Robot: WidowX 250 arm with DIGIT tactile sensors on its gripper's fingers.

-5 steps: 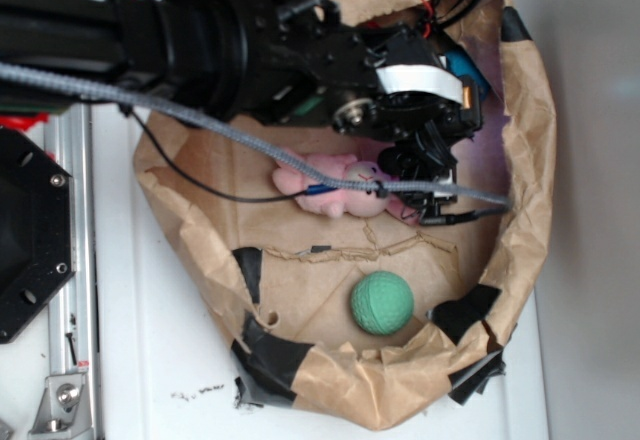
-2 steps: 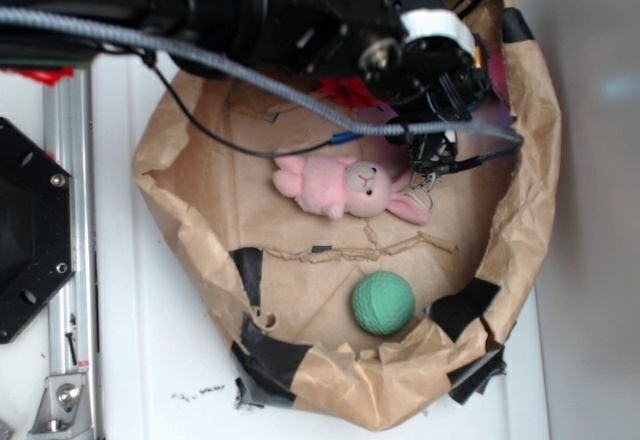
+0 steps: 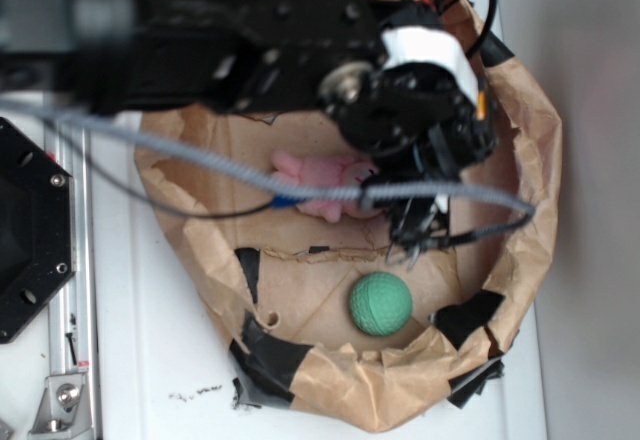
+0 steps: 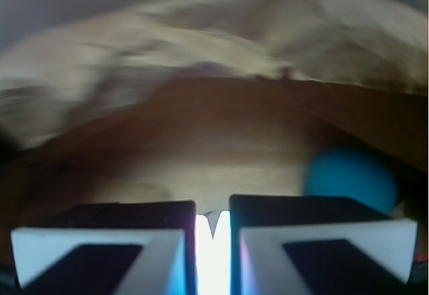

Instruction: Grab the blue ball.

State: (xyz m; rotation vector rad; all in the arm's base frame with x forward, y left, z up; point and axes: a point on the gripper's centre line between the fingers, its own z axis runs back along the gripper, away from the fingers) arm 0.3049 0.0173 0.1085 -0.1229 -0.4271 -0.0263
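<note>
A blurred, round teal-blue ball (image 4: 351, 180) lies beside the gripper (image 4: 212, 222).

My arm (image 3: 250, 50) blurs across the exterior view and hides part of the pink bunny's head. The wrist view is smeared: the blue ball (image 4: 352, 180) is a soft blob, my fingers (image 4: 110, 241) cut off by the bottom edge.

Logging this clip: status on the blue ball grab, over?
Gripper jaws nearly shut, empty. Blue ball ahead-right, untouched, unseen from exterior. Arm covers part of pink bunny's head; green ball loose.
</note>
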